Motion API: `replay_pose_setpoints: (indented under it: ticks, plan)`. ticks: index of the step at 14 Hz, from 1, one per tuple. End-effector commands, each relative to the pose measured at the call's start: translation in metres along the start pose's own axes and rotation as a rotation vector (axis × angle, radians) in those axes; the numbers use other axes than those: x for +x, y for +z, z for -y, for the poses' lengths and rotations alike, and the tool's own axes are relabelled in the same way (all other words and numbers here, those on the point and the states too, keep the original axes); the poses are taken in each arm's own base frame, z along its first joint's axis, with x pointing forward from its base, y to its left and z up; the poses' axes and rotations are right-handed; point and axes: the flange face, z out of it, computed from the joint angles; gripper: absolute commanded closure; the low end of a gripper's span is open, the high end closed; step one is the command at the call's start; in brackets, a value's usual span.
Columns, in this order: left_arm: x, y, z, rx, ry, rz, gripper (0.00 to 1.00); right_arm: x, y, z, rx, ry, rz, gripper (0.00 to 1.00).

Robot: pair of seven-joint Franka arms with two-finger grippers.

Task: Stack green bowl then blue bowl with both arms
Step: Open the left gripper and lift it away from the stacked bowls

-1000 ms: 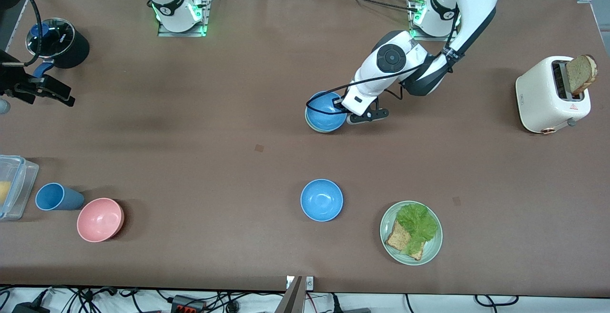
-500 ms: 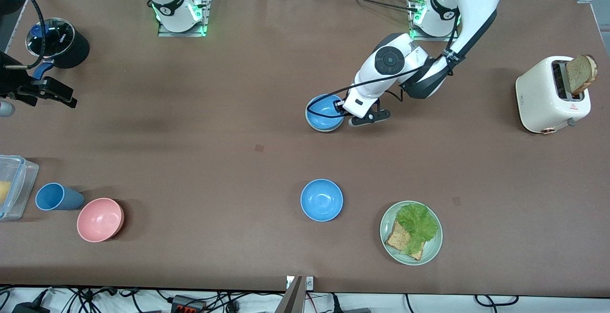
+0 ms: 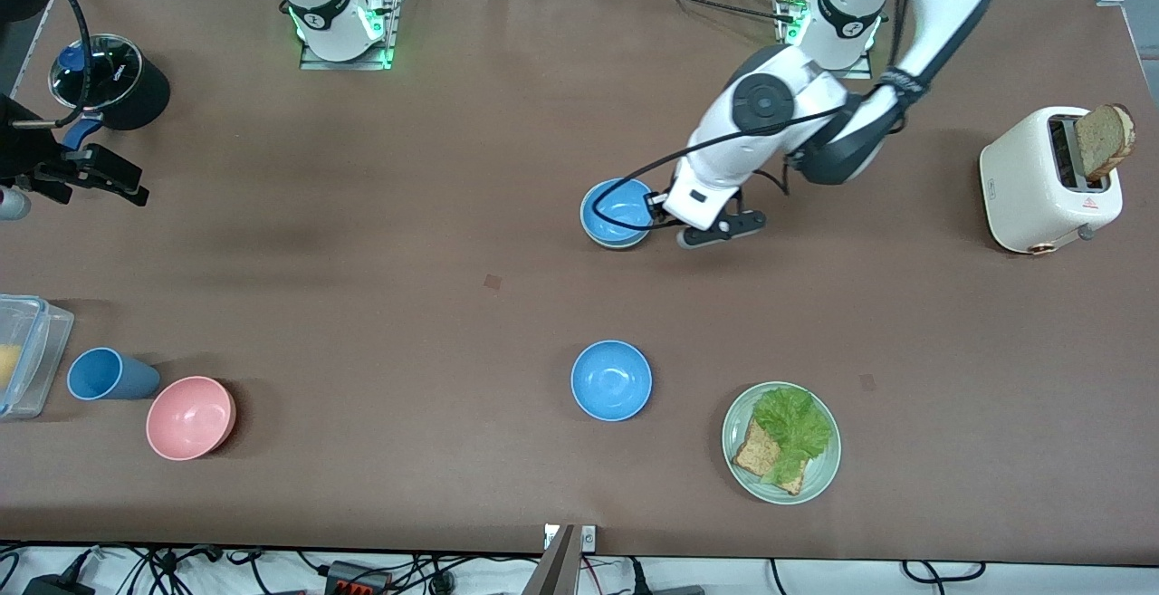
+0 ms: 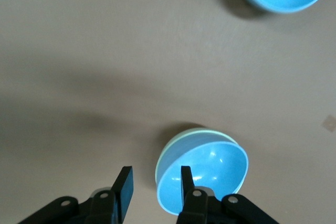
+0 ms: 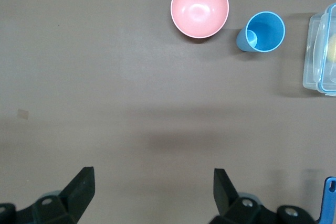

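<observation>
The green bowl (image 3: 619,243) sits on the brown table (image 3: 362,305) a little to the one o'clock side of the table's middle in the front view. The blue bowl (image 3: 618,210) is nested inside it, so only a thin pale rim shows around the blue. The left gripper (image 4: 155,187) is well above the table at about three o'clock of this stack, its fingers moderately apart and holding nothing. In the left wrist view one finger (image 4: 185,181) is at the edge of the stack and the other (image 4: 125,182) is over bare table. A second blue bowl (image 3: 611,380) stands alone at six o'clock from the stack, nearer the front camera and well apart from it. At four o'clock from that bowl lies a green plate (image 3: 735,414) with lettuce and bread. A white toaster (image 3: 1032,183) holding a slice of bread stands at three o'clock of the table. The right arm waits with the right gripper (image 5: 152,187) spread wide and empty, over the nine o'clock edge of the table, near a black pot (image 3: 136,92). A pink bowl (image 3: 190,417), a blue cup (image 3: 104,375) and a clear box (image 3: 32,350) cluster at eight o'clock.
</observation>
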Motion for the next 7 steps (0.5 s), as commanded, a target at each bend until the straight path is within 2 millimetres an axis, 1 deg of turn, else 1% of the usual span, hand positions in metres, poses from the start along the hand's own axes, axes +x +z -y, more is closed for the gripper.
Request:
replay_pose_setpoints:
  ticks: [1, 3, 5, 6, 7]
  plan:
    - [0.030, -0.022, 0.029, 0.003, 0.079, -0.012, 0.54, -0.003, -0.006, 0.001, -0.005, -0.019, -0.003, 0.00]
    - [0.043, -0.044, 0.031, 0.012, 0.155, -0.006, 0.51, -0.003, -0.006, 0.001, -0.005, -0.017, 0.004, 0.00]
    - [0.058, -0.062, 0.038, 0.026, 0.259, 0.005, 0.46, -0.003, -0.006, 0.001, -0.011, -0.011, 0.002, 0.00]
    - [0.064, -0.070, 0.043, 0.033, 0.316, 0.003, 0.42, -0.003, -0.007, 0.001, -0.010, -0.007, 0.001, 0.00]
    - [0.074, -0.074, 0.054, 0.042, 0.344, 0.005, 0.35, -0.004, -0.009, 0.001, -0.010, -0.007, -0.002, 0.00]
